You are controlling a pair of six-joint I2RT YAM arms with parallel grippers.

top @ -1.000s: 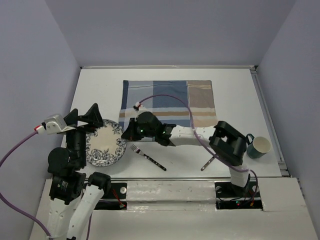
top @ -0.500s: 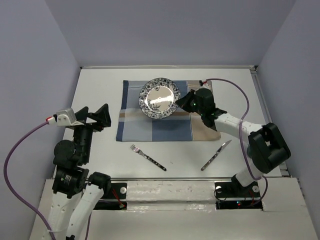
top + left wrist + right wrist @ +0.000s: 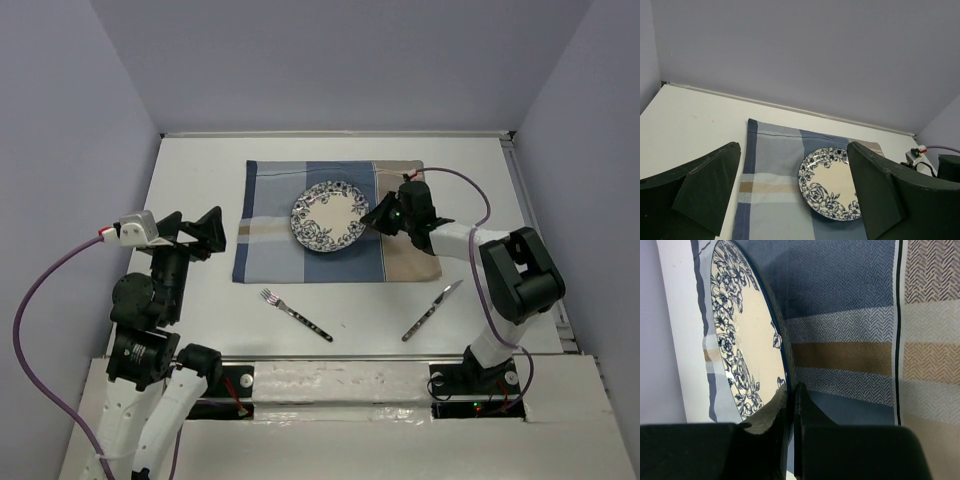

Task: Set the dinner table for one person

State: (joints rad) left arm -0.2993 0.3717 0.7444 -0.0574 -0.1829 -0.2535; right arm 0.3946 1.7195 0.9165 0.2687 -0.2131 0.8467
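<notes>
A blue-and-white floral plate (image 3: 329, 217) is over the plaid cloth (image 3: 280, 245) on the white dinner table (image 3: 190, 180). My right gripper (image 3: 377, 216) is shut on the plate's right rim; in the right wrist view the fingers pinch the rim (image 3: 790, 390) with the plate (image 3: 747, 345) tilted above the cloth. My left gripper (image 3: 200, 232) is open and empty, raised at the table's left side; its view shows the plate (image 3: 832, 184) between its wide-apart fingers. A fork (image 3: 296, 314) and a knife (image 3: 432, 310) lie on the table in front of the cloth.
The plaid cloth (image 3: 775, 190) covers the table's middle back. A metal rail (image 3: 535, 240) runs along the right edge. The purple walls close in on three sides. The right arm's cable (image 3: 470, 190) arcs above the cloth's right end.
The right gripper carried the plate from the table's left front up over the cloth, then lowered it toward the cloth's centre. The cup seen at the right edge earlier is no longer in view.
</notes>
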